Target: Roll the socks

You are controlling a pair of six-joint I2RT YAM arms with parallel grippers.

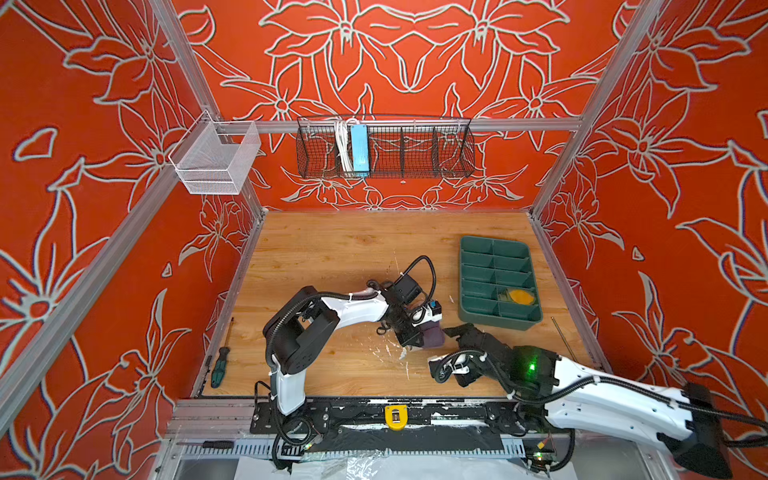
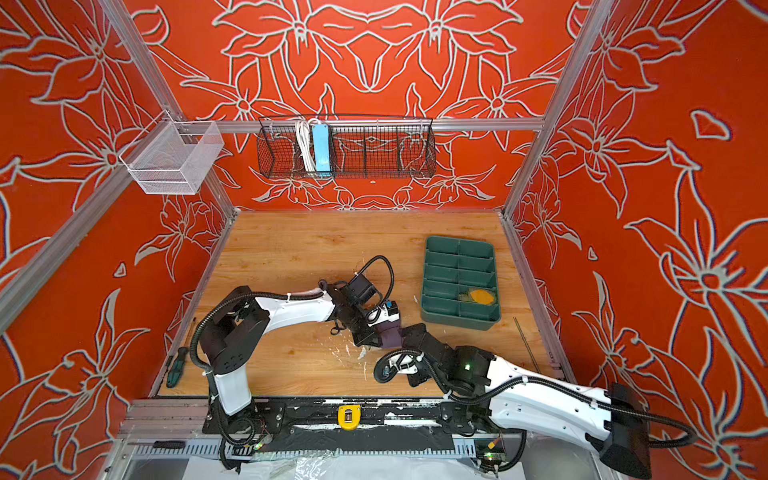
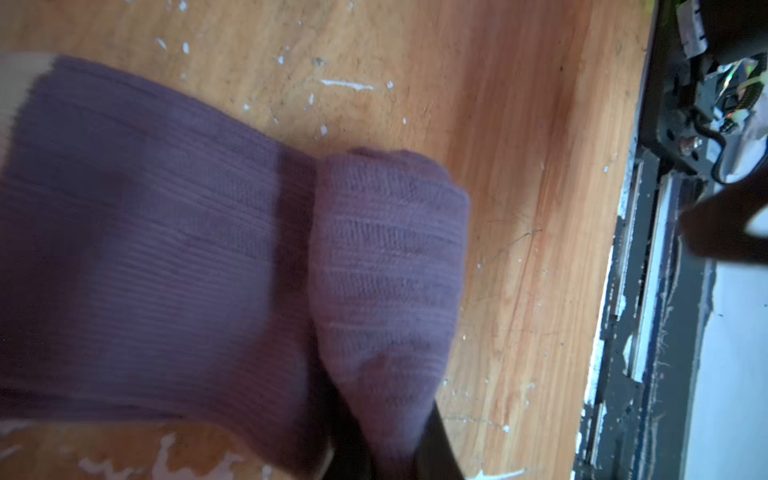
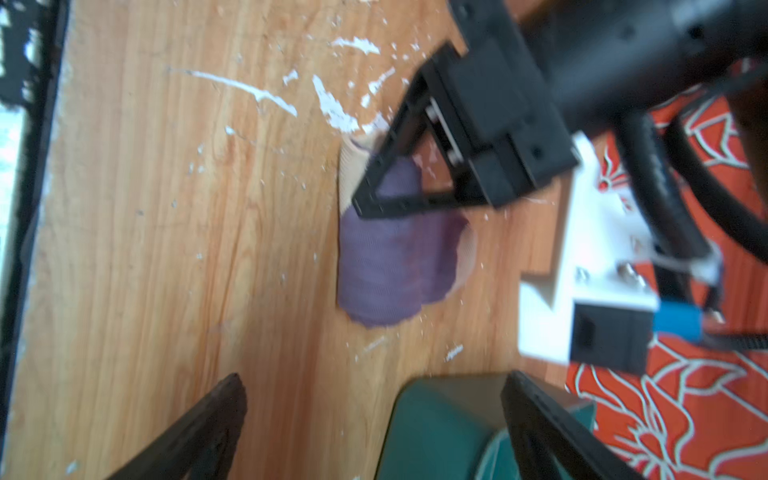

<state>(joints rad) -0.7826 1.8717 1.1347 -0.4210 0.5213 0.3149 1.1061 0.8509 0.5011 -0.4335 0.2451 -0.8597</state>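
L claw (image 4: 361, 203) clamps purple sock (image 4: 386, 270) at one end of roll; R claw (image 4: 374, 380), spread wide & empty, sits just beside other end.

— Where is the sock (image 1: 433, 337)?
— On the surface (image 1: 332, 249), just off centre toward 4 o'clock.
— And the divided tray (image 1: 473, 242)?
— At 3 o'clock, near the right edge. A yellow object (image 1: 519, 297) lies in a right-hand compartment, second from the front.
— The screwdriver (image 1: 219, 368)?
— At 8 o'clock, along the left edge.
— The wire basket (image 1: 415, 154)?
— Behind, at 12 o'clock.
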